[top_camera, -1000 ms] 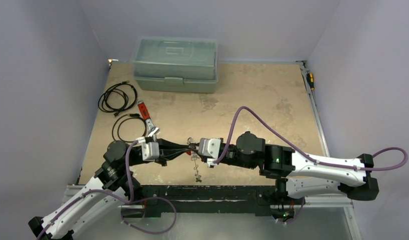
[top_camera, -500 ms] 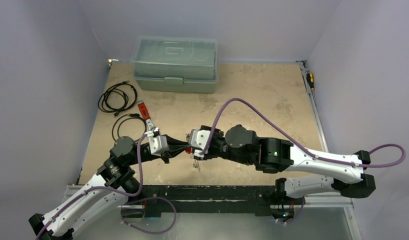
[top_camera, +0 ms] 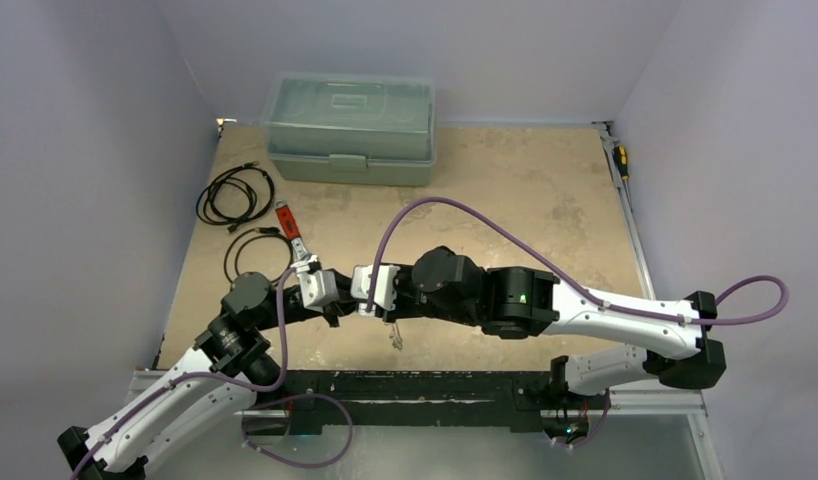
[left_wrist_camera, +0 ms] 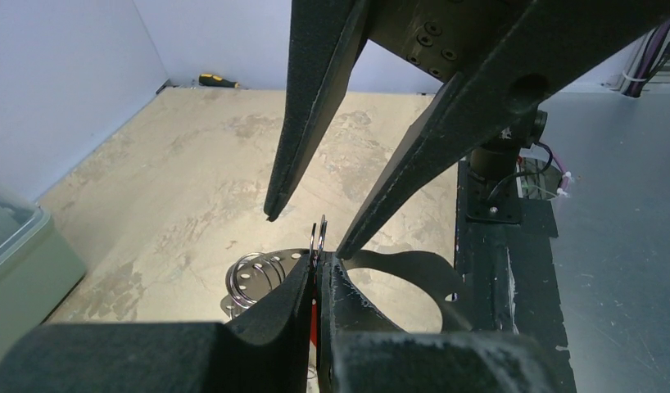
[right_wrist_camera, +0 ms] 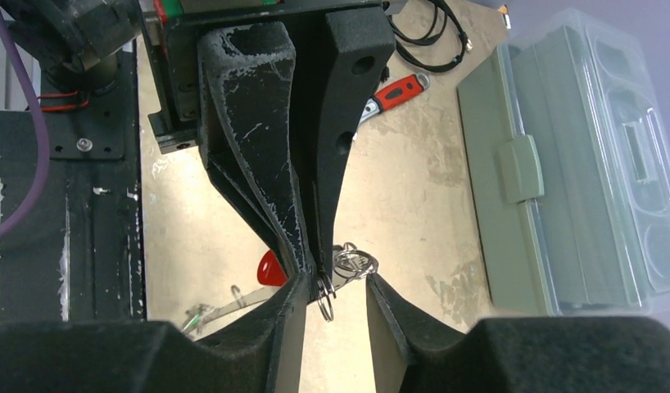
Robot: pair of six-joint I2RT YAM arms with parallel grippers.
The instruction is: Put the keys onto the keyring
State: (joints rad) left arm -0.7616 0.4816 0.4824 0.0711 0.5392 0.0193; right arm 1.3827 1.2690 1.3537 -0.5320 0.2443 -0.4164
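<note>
Two robot arms met tip to tip near the table's (top_camera: 545, 200) front edge. L gripper (left_wrist_camera: 317, 270) was clamped shut on the keyring (left_wrist_camera: 318, 237), a thin metal ring seen edge-on and held off the surface. R gripper (right_wrist_camera: 332, 286) stood w/ its fingers (right_wrist_camera: 282, 315) parted, one on each side of that ring, gripping nothing. Keys (top_camera: 393, 336) sat just below the pinch, a red-headed key (right_wrist_camera: 270, 268) among them; whether they hung from the ring or lay on the table couldn't be told. Risks: if R closed off-centre, it would likely knock the ring askew or out of L's narrow grip, dropping the bunch. The fingertips were also close enough to collide. At the back, a green toolbox (top_camera: 350, 130) sat w/ lid shut, contents not visible through its cloudy plastic.
</note>
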